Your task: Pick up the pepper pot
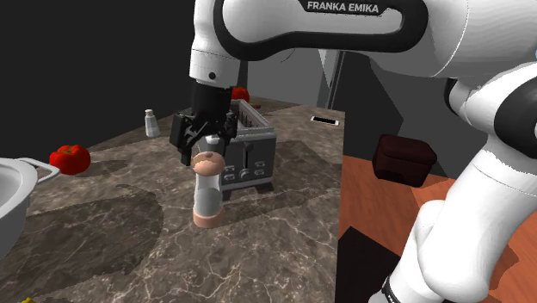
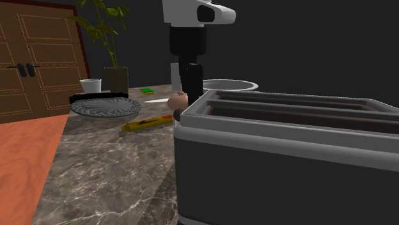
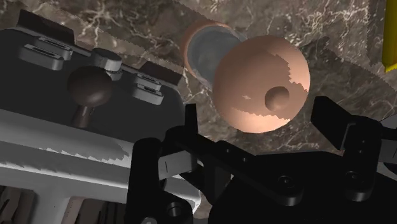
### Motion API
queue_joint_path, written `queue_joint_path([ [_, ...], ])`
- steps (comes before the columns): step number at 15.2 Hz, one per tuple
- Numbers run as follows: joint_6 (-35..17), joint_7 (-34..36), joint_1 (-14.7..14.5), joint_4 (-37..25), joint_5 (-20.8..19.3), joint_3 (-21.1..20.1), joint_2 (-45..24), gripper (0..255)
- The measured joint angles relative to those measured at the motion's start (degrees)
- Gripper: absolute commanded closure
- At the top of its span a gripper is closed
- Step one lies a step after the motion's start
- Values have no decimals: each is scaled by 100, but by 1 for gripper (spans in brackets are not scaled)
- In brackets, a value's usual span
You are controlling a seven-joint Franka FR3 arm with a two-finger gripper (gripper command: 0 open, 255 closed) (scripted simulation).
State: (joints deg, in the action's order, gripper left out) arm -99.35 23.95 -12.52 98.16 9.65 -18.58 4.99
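Shoulder view, left to right: pan [image 1: 15,202] at the counter's [image 1: 129,250] left edge and tomato [image 1: 69,157] well clear, then the pepper pot [image 1: 207,194] upright mid-counter, nearer the right edge, with the toaster [image 1: 248,155] just beside it. My gripper [image 1: 206,153] hangs open over the pot, a finger either side of its round top, not clamped. Risk as I see it: closing on that ball could squirt it out or tip the tall pot, and going lower may clip the toaster.

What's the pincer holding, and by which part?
Nothing. The black pincer stands open around the ball top of the pink, clear-bodied pepper pot, its fingers apart from it on both sides.
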Motion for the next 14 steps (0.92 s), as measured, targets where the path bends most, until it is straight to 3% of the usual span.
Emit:
queue_joint_path([
  [10,-35,-4,4,23,0,4,3,255],
  [14,198,29,10,-261,-29,8,-66,255],
])
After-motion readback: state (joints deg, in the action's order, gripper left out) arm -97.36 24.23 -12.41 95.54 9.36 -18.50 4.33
